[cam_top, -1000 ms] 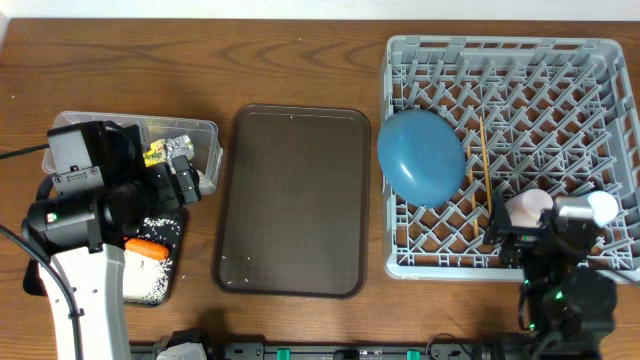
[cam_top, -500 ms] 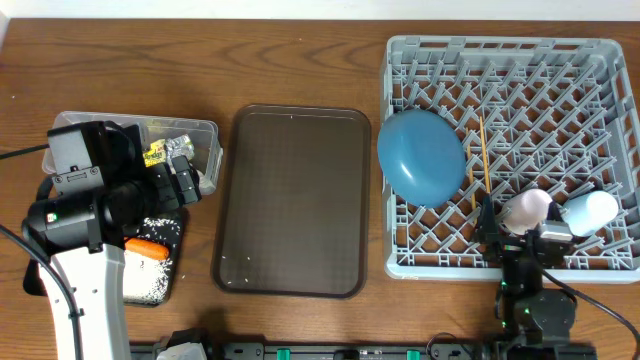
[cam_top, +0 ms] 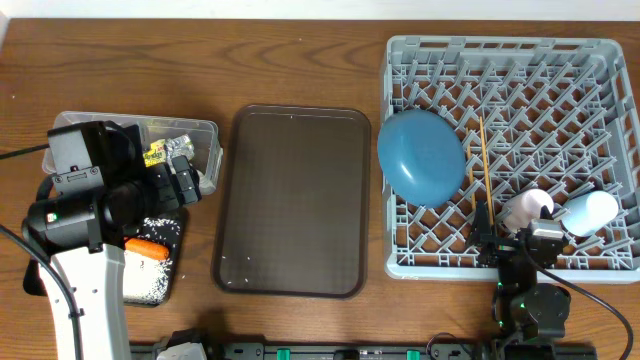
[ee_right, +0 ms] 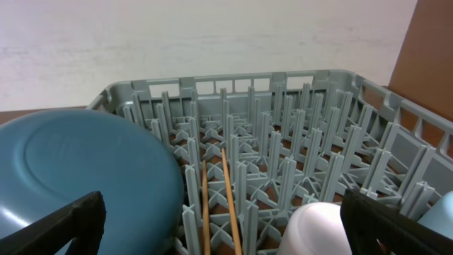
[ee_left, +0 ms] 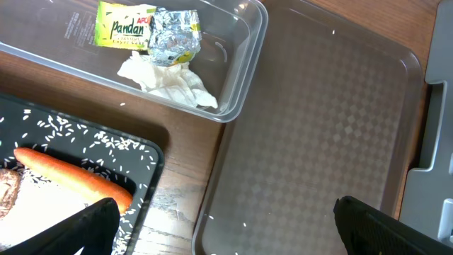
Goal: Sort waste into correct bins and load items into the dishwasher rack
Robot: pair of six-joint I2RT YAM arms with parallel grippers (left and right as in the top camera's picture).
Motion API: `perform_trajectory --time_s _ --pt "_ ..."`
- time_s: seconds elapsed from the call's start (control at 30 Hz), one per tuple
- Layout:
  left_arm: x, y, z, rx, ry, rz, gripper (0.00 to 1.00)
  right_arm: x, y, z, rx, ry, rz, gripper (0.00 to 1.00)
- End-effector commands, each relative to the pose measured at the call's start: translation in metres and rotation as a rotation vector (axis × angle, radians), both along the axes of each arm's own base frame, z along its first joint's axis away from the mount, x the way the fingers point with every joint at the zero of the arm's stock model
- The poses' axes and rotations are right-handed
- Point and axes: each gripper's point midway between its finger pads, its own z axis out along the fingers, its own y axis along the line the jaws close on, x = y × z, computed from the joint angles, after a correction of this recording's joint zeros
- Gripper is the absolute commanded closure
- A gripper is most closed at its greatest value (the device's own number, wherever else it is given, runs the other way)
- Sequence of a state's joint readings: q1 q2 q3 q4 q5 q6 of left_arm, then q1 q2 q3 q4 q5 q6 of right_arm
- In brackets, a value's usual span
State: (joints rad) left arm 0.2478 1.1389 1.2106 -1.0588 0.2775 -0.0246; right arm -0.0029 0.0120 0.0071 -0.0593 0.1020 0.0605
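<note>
The grey dishwasher rack (cam_top: 600, 60) holds the blue plate (cam_top: 421, 157), the chopsticks (cam_top: 481, 160), the pink cup (cam_top: 525, 205) and the light-blue cup (cam_top: 588, 212). My right gripper (cam_top: 514, 240) is open and empty at the rack's front edge; its wrist view shows the plate (ee_right: 78, 177), chopsticks (ee_right: 228, 191) and pink cup (ee_right: 318, 230). My left gripper (ee_left: 226, 237) is open and empty, between the black tray (ee_left: 138, 152) and the clear tub (ee_left: 244, 71). The tub holds the wrapper (ee_left: 145, 28) and tissue (ee_left: 170, 81). The tray holds the carrot (ee_left: 71, 177), rice (ee_left: 42, 209) and brown lump (ee_left: 6, 195). No white bowl shows.
The dark-brown serving tray (cam_top: 292, 200) lies between the bins and the rack, with a few rice grains near its front left corner. The left arm (cam_top: 80, 215) covers part of the clear tub (cam_top: 200, 130) and black tray (cam_top: 165, 280).
My right gripper has moved down by the cups at the rack's front edge; both cups lie in the rack. The left arm has not moved.
</note>
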Motion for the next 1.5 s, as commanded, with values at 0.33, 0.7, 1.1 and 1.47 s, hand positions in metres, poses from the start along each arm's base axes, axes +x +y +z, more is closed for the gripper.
perform_trajectory --time_s 0.33,0.7,1.1,1.47 --pt "0.002 0.003 0.005 0.018 -0.012 -0.003 0.02 0.0 -0.001 -0.001 0.014 -0.001 -0.002 0.01" --pt "0.001 -0.014 0.038 0.165 -0.268 -0.113 0.02 0.0 -0.001 -0.001 0.014 -0.001 -0.003 0.01" --pt "-0.02 -0.041 0.064 0.346 -0.857 -0.241 0.02 0.0 -0.001 -0.001 0.014 0.0 -0.003 0.01" --pt "-0.046 -0.038 0.025 0.366 -1.051 -0.17 0.02 0.0 -0.001 -0.001 0.014 -0.001 -0.003 0.01"
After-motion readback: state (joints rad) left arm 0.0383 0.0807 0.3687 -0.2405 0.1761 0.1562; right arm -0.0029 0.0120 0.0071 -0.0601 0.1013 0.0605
